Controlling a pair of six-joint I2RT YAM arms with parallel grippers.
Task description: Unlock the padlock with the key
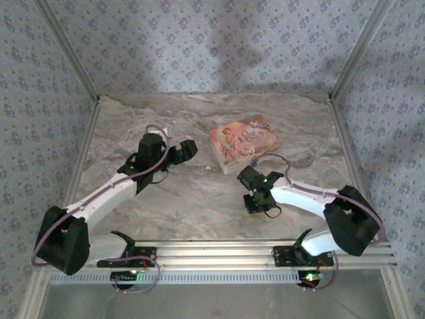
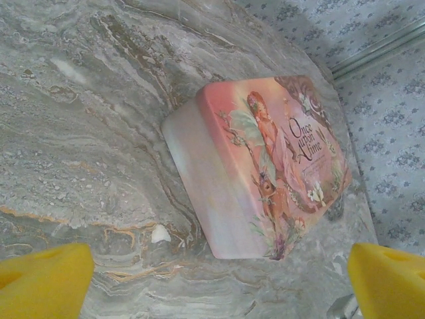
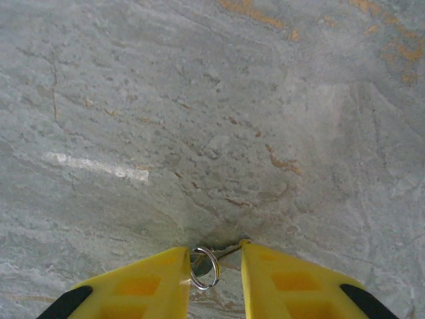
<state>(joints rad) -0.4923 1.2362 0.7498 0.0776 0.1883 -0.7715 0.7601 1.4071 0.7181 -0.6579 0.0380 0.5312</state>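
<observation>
I read "Once Upon A Time" on pink box (image 2: 265,166), left gripper (image 2: 219,266) gaping, right gripper (image 3: 214,252) barely parted around key ring (image 3: 204,267), hold unclear

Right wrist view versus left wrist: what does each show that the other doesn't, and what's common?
Right wrist, not left: a silvery key ring between the right gripper's parted yellow fingers. Left wrist, not right: the pink picture-printed box lying flat, patterned wall beyond it. Both: the marbled table and yellow fingertips at the bottom edge; the left gripper is wide open.
</observation>
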